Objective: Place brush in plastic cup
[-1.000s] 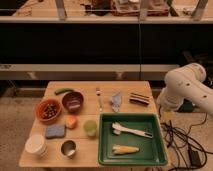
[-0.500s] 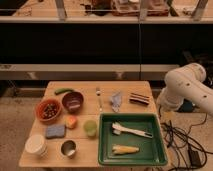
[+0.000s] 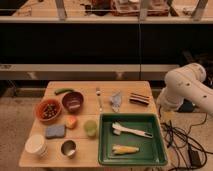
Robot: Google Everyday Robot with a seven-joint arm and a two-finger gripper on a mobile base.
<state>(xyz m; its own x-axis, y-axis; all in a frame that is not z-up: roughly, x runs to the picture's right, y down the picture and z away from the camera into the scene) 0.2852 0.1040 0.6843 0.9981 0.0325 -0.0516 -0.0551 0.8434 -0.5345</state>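
One brush (image 3: 131,131) lies in the green tray (image 3: 150,151) at the desk's front right corner. Its long axis follows the front edge, bristles toward the one plastic cup (image 3: 90,128). The pincer is hidden beyond the right edge, spread wide, not holding the brush.

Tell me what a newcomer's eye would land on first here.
The green tray at the front right of the wooden table stands out, holding the white brush and a yellow corn cob. The white robot arm looms beside the table's right edge, its gripper hidden from view. Just left of the tray stands the pale green plastic cup, with an orange bowl of food farther left.
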